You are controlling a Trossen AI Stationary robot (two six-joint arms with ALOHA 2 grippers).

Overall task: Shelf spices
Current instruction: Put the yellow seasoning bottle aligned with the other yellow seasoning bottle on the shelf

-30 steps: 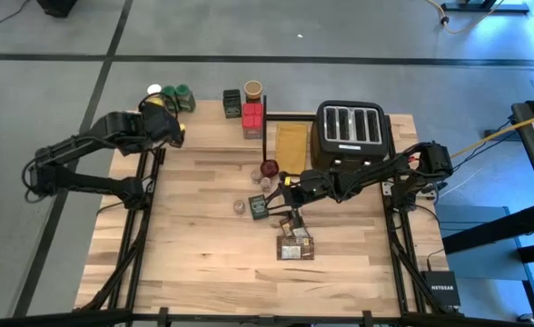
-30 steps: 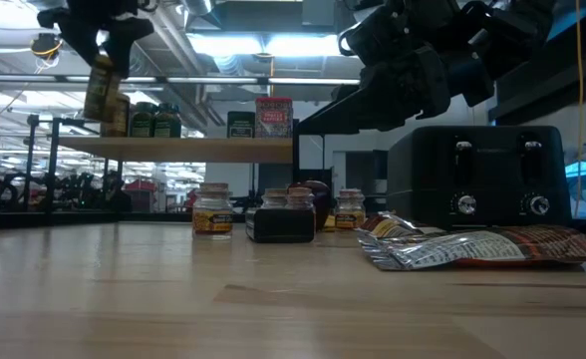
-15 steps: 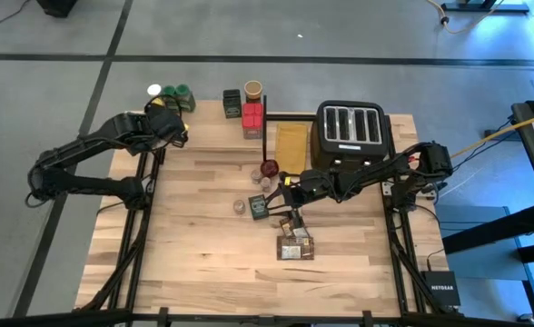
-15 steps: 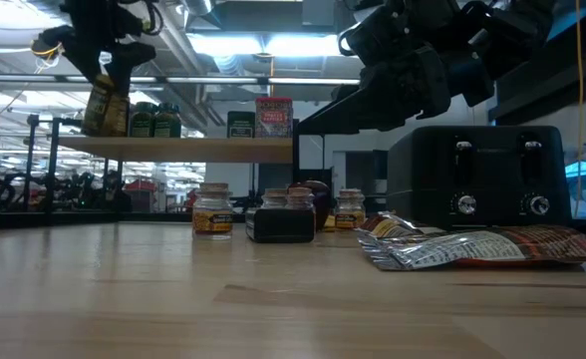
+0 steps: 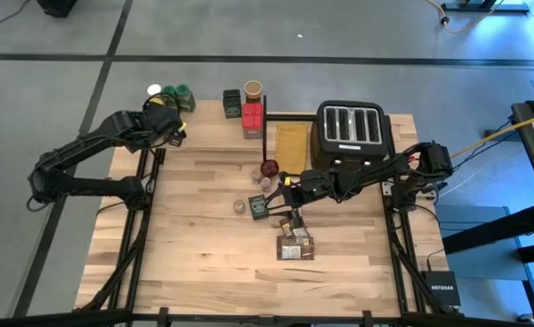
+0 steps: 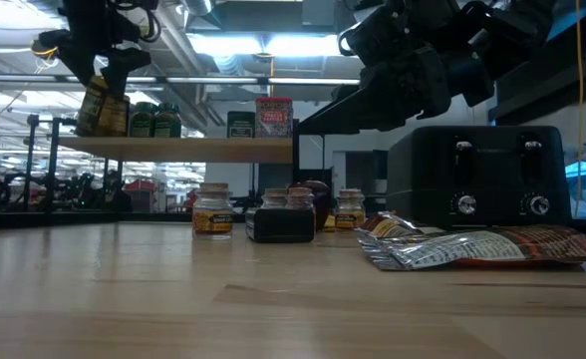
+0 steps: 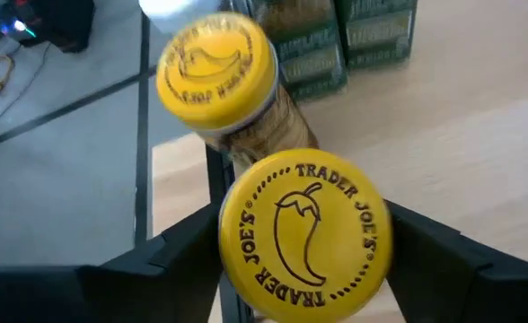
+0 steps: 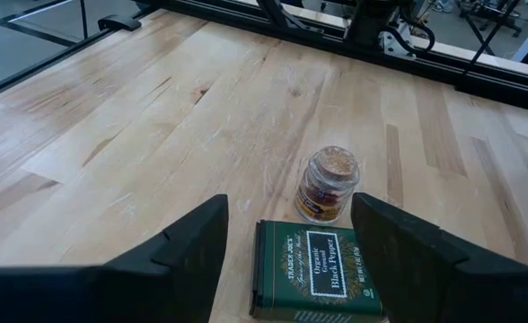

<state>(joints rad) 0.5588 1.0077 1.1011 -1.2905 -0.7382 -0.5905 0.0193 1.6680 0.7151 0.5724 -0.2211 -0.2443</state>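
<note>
The shelf (image 5: pixel 214 125) stands at the counter's (image 5: pixel 203 263) far left. Jars (image 5: pixel 180 94) crowd its left end, tins (image 5: pixel 232 103) sit toward its right. A toaster (image 5: pixel 354 129) stands right of it. A black pepper tin (image 5: pixel 261 208) and packets (image 5: pixel 295 243) lie mid-counter.

"TRADER JOE'S" on yellow lid (image 7: pixel 303 235); "Organic Ground Black Pepper" on dark tin (image 8: pixel 317 271); "NETGEAR" on box (image 5: pixel 444 290).

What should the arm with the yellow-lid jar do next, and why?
Probably open a bit more and lift straight up. The left gripper has the jar between its fingers at the shelf end, beside another yellow-lid jar, and it looks set down. A sideways move could knock that neighbour.
</note>
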